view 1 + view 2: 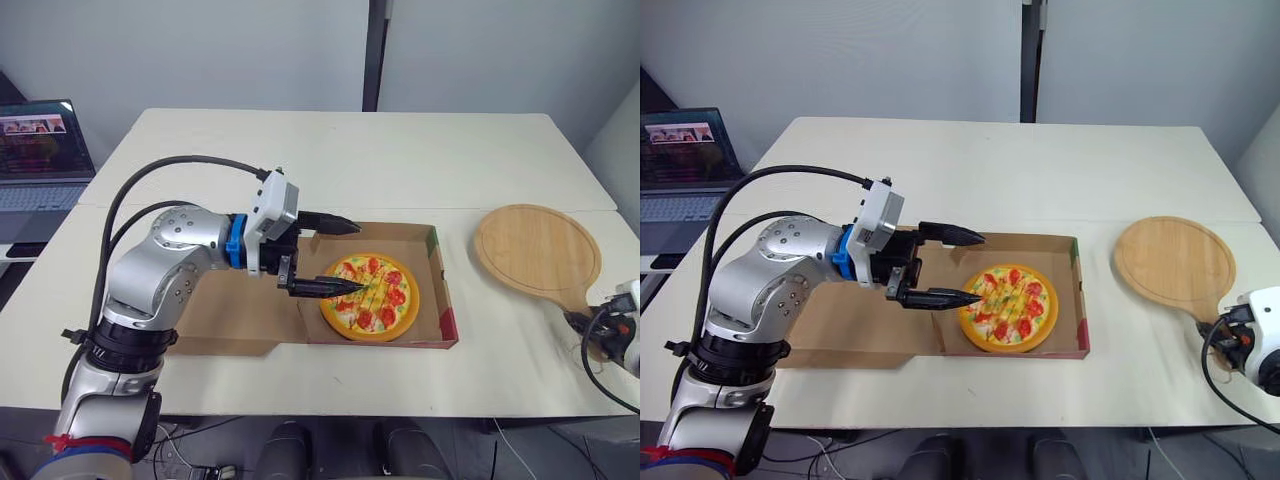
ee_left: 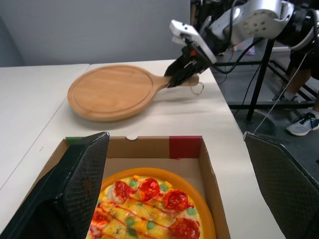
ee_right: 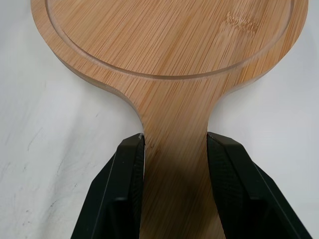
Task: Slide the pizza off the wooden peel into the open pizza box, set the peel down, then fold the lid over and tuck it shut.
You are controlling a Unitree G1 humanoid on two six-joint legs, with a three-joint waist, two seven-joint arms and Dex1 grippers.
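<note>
On the surface (image 1: pixel 330 150) the pizza box (image 1: pixel 441 300) lies open, with its lid (image 1: pixel 225 320) flat on the left and the hinge running near to far. The wooden peel (image 1: pixel 535 250) is held bare just above the surface, well to the right. The pizza (image 1: pixel 368 297) sits inside the box. The left gripper (image 1: pixel 360 257) hovers over the box's left edge with its jaws spread and empty. It looks the nearer one to swing the lid rightward. The right gripper (image 3: pixel 175 144) has its jaws clamped on the peel's handle.

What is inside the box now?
The pizza lies in the box, near its front wall. The open left gripper hangs over the pizza's left edge, hiding a bit of it. The box floor under the pizza is covered.
</note>
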